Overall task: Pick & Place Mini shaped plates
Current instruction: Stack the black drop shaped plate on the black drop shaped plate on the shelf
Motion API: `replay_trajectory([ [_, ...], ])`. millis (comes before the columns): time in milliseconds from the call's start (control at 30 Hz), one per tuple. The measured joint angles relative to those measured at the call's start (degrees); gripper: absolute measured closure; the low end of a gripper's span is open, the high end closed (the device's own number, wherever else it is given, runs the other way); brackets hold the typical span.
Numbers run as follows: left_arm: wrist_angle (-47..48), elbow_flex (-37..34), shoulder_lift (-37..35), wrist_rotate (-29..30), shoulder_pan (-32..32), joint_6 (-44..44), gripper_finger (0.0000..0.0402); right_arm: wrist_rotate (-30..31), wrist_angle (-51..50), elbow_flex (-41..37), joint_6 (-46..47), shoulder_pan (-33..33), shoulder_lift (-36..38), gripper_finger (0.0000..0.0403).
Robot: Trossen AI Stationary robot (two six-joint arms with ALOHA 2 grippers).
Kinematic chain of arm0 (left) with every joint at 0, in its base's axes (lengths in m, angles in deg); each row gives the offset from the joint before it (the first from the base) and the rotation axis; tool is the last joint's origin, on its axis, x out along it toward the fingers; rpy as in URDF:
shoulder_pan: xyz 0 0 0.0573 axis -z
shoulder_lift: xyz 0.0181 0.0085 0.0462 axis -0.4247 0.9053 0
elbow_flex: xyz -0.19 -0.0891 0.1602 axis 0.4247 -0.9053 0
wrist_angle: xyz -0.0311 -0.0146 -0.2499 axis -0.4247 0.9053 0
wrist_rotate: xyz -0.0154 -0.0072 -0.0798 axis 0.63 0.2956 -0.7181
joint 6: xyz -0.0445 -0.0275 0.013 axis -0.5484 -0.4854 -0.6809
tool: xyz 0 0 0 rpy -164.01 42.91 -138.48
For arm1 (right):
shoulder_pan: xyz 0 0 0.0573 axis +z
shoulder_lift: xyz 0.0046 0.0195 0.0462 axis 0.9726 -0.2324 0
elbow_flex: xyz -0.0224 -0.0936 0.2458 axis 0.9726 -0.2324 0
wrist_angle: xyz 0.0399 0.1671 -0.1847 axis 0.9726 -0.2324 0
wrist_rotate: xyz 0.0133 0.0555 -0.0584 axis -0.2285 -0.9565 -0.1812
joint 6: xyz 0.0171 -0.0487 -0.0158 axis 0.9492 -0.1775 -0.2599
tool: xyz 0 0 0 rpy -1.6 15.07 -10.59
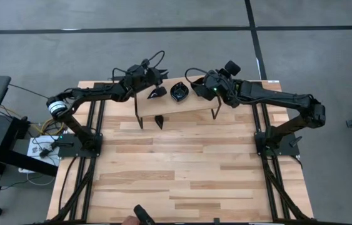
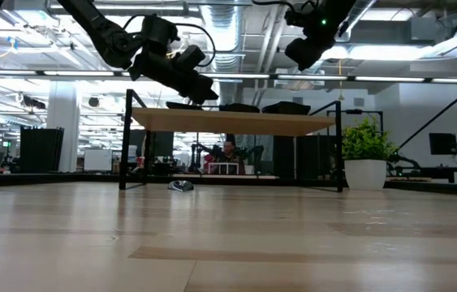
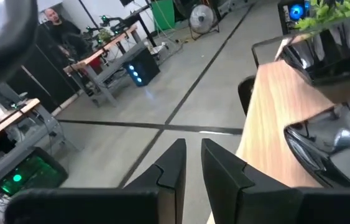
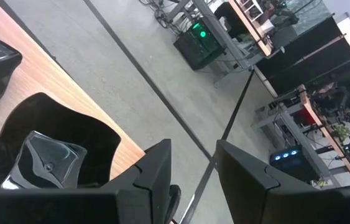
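Both arms reach inward, left gripper (image 3: 190, 163) jaws nearly together, right gripper (image 4: 193, 163) jaws parted, both empty.

table top (image 1: 182, 169): pale wooden planks in mixed light and tan tones, smooth with a soft sheen, filling the lower centre of the high view
raised shelf (image 1: 182, 103): light wood board, smooth and matt, on thin dark metal legs, upper centre
small black scalloped dish (image 1: 179, 92): glossy, glass-like, catching highlights
small black leaf-shaped dish (image 1: 157, 92): glossy black
left gripper (image 3: 190, 165): matt black plastic fingers
right gripper (image 4: 193, 168): matt black plastic fingers
floor (image 1: 163, 15): grey, smooth, dull concrete look
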Motion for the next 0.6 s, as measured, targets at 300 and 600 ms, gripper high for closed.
replay_trajectory([
  [300, 4.85, -0.02, 0.02, 0.01, -0.04, 0.59, 0.0349, 0.01, 0.0, 0.0, 0.01, 0.0, 0.0, 0.0281],
  [600, 1.67, -0.02, -0.11, 0.02, 0.09, 0.99, 0.0349, 0.02, 0.02, 0.0, 0.02, 0.0, 0.0, 0.0281],
])
